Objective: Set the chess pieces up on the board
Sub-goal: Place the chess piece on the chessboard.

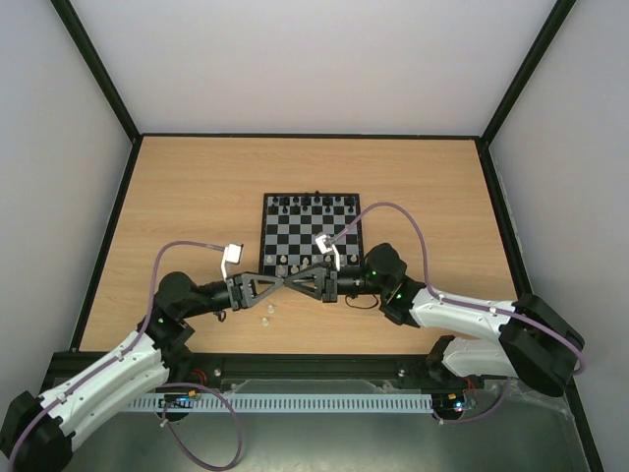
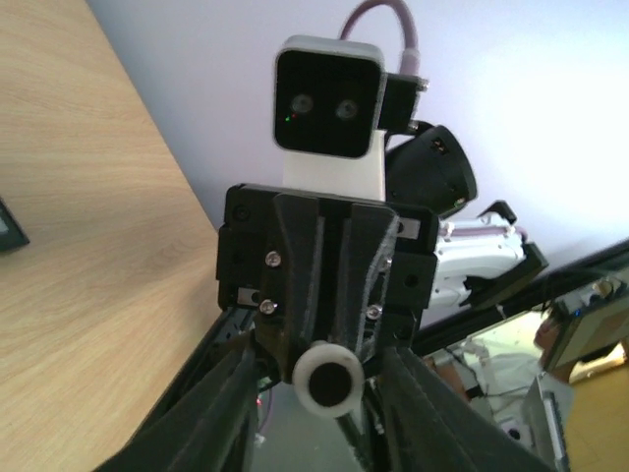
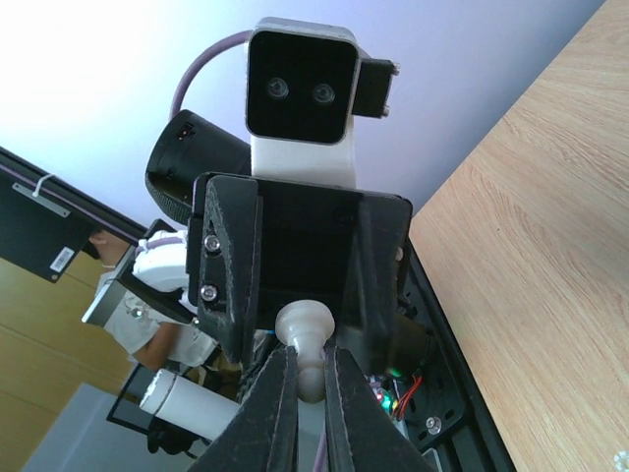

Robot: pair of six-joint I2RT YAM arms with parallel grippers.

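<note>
Above the near edge of the board [image 1: 295, 238], tip to tip: the right gripper [image 3: 310, 372] is clamped fully down on a white chess piece [image 3: 304, 329]. Its fingers [image 3: 267, 408] pinch the narrow body, and the wide round end pokes out past the tips. The left gripper [image 2: 322, 395] is partly open around the same piece. Its fingers [image 2: 218, 413] stand off on either side with visible gaps and grip nothing. Reads as a mid-air handover, with the right side carrying the piece.

Risks as I judge them:
- The pinch is on a thin, round, slick plastic stem. A jerk or tilt could make it pivot or squirt out. A drop from here lands on the board and likely topples the men on the near rows [image 1: 284, 260].
- The left fingers flank the piece closely. If either arm backs off at an angle, a finger could clip the wide end and twist it in the pinch.
- The piece lies along the fingers, roughly level, so it needs pitching upright before placing. The squares are small and the neighbours are near.

Two loose white pieces [image 1: 266, 315] lie on the table [image 1: 177, 197], just short of the board.
</note>
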